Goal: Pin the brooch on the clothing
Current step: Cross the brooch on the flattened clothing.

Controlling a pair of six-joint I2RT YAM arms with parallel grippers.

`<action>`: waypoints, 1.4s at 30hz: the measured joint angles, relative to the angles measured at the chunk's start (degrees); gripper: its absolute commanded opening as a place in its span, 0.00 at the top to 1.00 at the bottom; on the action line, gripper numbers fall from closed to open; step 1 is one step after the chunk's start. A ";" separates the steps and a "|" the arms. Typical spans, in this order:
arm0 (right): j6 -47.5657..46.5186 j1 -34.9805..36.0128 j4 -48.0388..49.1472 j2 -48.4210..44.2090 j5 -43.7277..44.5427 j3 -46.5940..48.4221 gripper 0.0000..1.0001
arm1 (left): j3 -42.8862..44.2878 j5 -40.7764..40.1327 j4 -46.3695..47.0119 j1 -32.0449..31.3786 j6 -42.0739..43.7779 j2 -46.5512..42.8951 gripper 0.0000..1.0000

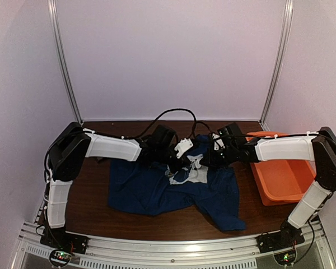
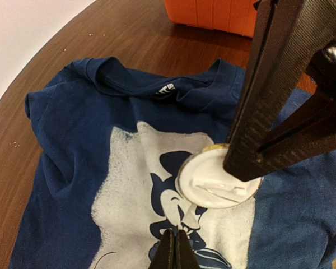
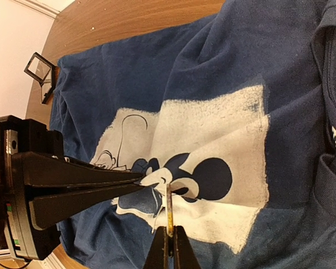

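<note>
Nearest, shows the navy T-shirt [image 1: 157,196] lying rumpled on the table [image 1: 157,224], collar toward the orange tub. Further in, over the white mouse print [image 3: 213,129], finds both grippers working tip to tip. Has the right gripper [image 3: 169,242] clamped on the rim of the brooch [image 2: 215,182], white back and clasp showing, low over the print; touching or just clear cannot be told. Has the left gripper [image 2: 174,246] pressed together beside it at the print; whether nipping cloth cannot be told. Looks mid-task: brooch gripped and at the chest, not yet pinned. Leaves threading the pin through fabric, latching, releasing. Farthest right, shows the orange tub [image 1: 280,179], well apart.
</note>
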 measured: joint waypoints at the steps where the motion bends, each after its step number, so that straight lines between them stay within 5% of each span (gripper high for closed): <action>1: 0.00 0.00 -0.02 0.11 -0.09 0.26 1.00 | 0.00 0.00 0.04 0.00 0.00 0.00 1.00; 42: 0.09 0.00 0.15 1.31 -0.70 0.76 1.00 | -0.42 0.00 0.85 0.02 -0.15 -0.33 1.00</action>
